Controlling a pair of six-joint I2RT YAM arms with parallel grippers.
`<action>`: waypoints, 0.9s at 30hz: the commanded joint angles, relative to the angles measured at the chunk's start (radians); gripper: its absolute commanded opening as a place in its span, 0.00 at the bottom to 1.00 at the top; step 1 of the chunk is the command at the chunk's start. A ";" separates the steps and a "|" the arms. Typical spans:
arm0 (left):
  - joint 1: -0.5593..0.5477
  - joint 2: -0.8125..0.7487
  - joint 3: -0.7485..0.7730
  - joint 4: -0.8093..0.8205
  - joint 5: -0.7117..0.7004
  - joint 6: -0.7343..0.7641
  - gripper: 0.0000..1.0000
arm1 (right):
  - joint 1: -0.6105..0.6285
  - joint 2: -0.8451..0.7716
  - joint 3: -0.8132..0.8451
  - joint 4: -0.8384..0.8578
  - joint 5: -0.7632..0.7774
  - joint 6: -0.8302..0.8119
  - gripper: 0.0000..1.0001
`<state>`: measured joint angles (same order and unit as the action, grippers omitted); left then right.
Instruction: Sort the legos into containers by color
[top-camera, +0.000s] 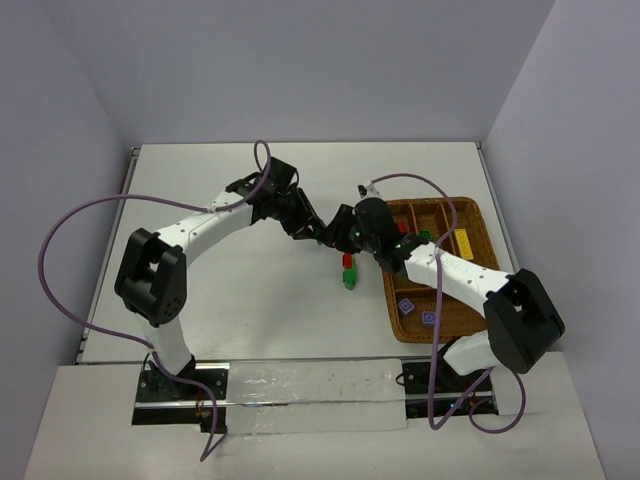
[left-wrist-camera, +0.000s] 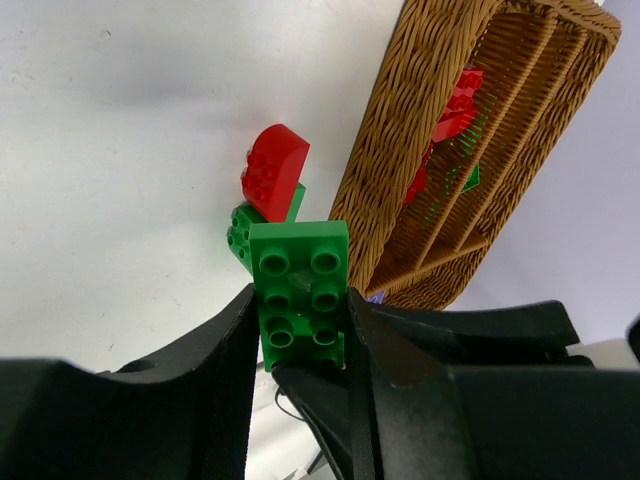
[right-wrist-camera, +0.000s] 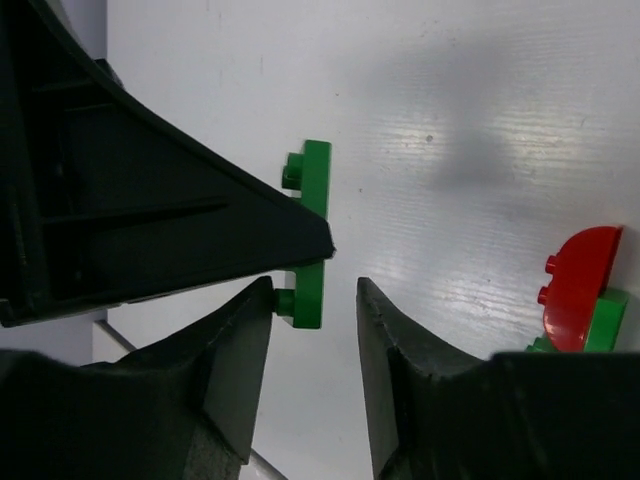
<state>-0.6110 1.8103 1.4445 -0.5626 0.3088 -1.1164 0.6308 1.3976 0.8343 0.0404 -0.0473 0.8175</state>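
My left gripper is shut on a flat green lego plate and holds it above the table. In the right wrist view my right gripper is open, with its jaws on either side of that same green plate. One finger touches a stud and the other stands apart. The two grippers meet mid-table, left and right. A red rounded lego stacked on a green lego lies on the table beside the wicker tray; the stack also shows in the top view.
The wicker tray lies at the right with red and green legos, a yellow one and purple/white ones in its compartments. The left gripper's black finger fills the right wrist view's upper left.
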 joint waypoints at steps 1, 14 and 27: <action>0.008 -0.074 0.012 0.012 0.028 -0.006 0.00 | 0.007 0.008 0.042 0.072 0.030 0.012 0.23; 0.072 -0.150 -0.005 0.042 0.000 0.056 0.99 | -0.037 -0.114 0.047 -0.155 0.146 -0.077 0.00; 0.095 -0.133 0.060 -0.018 -0.088 0.199 0.99 | -0.485 -0.430 -0.097 -0.462 0.271 -0.304 0.00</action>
<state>-0.4946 1.6689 1.4628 -0.5609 0.2487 -0.9811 0.2665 0.9946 0.7857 -0.3173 0.1774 0.5994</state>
